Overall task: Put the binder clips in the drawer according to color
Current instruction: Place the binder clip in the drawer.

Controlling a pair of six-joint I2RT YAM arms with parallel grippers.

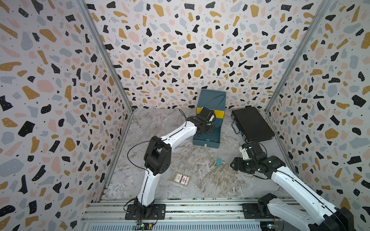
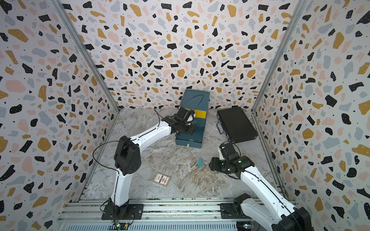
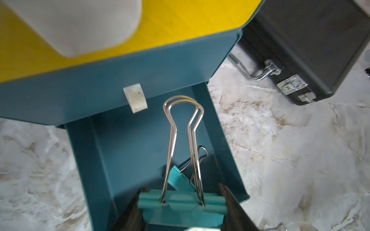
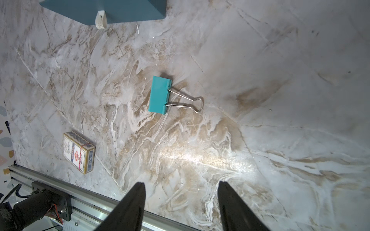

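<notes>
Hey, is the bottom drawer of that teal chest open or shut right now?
Open. The bottom drawer sticks out from the chest, its floor exposed, with a teal clip lying inside.

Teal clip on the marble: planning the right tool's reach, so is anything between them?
Nothing visible: only bare marble lies between the right tool and the teal clip; the card pack sits off that line.

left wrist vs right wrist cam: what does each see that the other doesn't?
Left wrist only: left gripper shut on a teal binder clip with silver wire handles over the open bottom drawer, a second teal clip lying inside, yellow top drawer front, flat black briefcase.
Right wrist only: open right gripper, a loose teal clip lying flat, printed card pack.
Both: part of the teal chest of drawers, marble tabletop.
</notes>
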